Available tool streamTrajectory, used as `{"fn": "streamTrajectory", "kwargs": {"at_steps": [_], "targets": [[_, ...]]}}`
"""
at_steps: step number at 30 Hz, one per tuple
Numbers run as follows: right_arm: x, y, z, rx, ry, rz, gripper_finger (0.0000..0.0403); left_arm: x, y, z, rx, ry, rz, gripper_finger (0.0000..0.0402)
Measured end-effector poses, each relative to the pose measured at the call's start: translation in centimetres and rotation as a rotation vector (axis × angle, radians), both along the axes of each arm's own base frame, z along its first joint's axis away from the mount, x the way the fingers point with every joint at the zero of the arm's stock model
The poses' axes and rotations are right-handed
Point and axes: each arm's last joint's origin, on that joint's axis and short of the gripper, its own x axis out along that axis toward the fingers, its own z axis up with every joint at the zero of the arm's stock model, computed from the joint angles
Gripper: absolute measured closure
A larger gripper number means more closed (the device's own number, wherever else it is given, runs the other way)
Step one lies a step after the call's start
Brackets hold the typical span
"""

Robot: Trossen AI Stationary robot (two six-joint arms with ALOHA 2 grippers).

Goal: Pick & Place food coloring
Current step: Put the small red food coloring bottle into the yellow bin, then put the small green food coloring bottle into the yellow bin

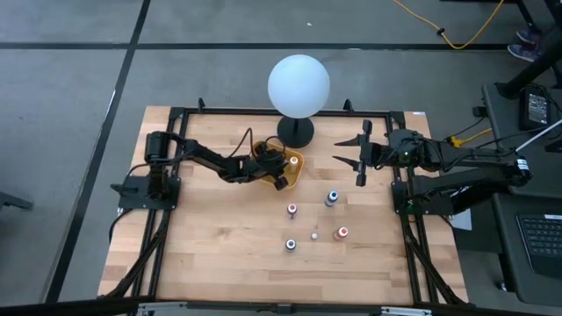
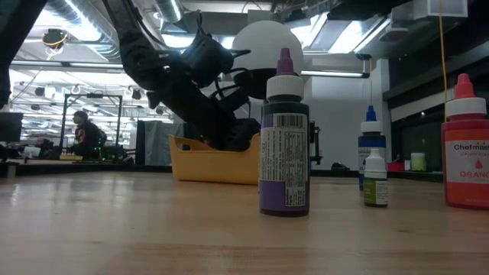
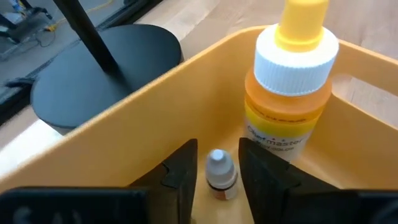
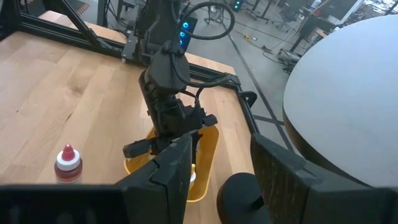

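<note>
Purple-capped dark bottle of food coloring (image 2: 285, 145) stood closest to the low camera, upright on the wooden table (image 1: 202, 254). Four more loose bottles stood upright with it on the table, on the side of the yellow-orange rectangular plastic tray (image 1: 297, 163) away from the white globe lamp on its black base (image 1: 299, 88): an orange-labelled red-capped bottle (image 2: 466, 145), a blue-capped bottle (image 2: 370, 149), a tiny white-capped dropper bottle (image 2: 375, 179), and one more seen only from above.

Left gripper (image 3: 219, 171) was down inside the tray. Its two dark fingers (image 3: 183, 171) flanked a tiny grey-white-capped bottle (image 3: 220, 174) resting on the tray floor. A narrow gap showed on each side of the cap, so the fingers were parted just wider than the bottle and did not appear to clamp it. Judged: bottle placed and being let go.

Just beside it in the tray stood a larger orange bottle with white collar and yellow tip (image 3: 292, 87), upright against the tray wall. Tray thus served as the collecting bin; two bottles in, five left on the table.

Right gripper (image 1: 360, 156) waited in the air on the far side of the lamp base from the tray, fingers apart, holding nothing, clear of the working arm.

Risk noted: withdrawing fingers could tip the tiny bottle, or nudge the tall orange one
</note>
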Motion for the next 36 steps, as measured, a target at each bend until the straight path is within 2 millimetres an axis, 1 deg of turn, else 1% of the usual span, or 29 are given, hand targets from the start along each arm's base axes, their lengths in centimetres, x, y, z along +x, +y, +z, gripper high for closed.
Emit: {"fn": "streamTrajectory", "kwargs": {"at_steps": [6, 9, 12, 17, 20, 22, 27, 31, 34, 36], "targets": [[0.0, 0.0, -0.1, 0.000, 0.008, 0.001, 0.0238, -0.2, 0.1, 1.0, 0.042, 0.058, 0.001, 0.0279], [0.0, 0.0, -0.1, 0.001, 0.009, 0.000, 0.0238, -0.1, 0.0, 2.2, 0.060, 0.075, -0.014, 0.0280], [0.0, 0.0, -0.1, 0.000, 0.008, 0.000, 0.0238, 0.0, -0.3, 4.0, 0.090, 0.072, -0.036, 0.0281], [0.0, 0.0, 0.0, -0.006, 0.002, 0.001, 0.0238, -0.6, -1.2, 8.6, 0.180, 0.069, -0.071, 0.0279], [0.0, 0.0, 0.0, -0.013, 0.005, 0.003, 0.0238, -1.8, -1.6, 11.6, 0.213, 0.053, -0.074, 0.0279], [0.0, 0.0, 0.0, -0.028, 0.009, 0.008, 0.0238, -3.1, -1.9, 13.5, 0.213, 0.035, -0.072, 0.0281], [-0.4, 0.3, 0.1, -0.040, 0.015, 0.032, 0.0238, -6.6, -2.9, 17.4, 0.120, -0.049, -0.129, 0.0286], [-1.2, 1.4, 0.1, -0.059, 0.034, 0.113, 0.0238, -9.3, -4.2, 19.7, -0.015, -0.131, -0.243, 0.0286], [-1.8, 2.7, -0.4, -0.112, 0.128, 0.203, 0.0238, -11.3, -5.2, 20.9, -0.088, -0.165, -0.291, 0.0288], [-1.8, 3.6, -0.9, -0.121, 0.194, 0.206, 0.0238, -12.3, -5.9, 21.5, -0.112, -0.175, -0.318, 0.0291]]}}
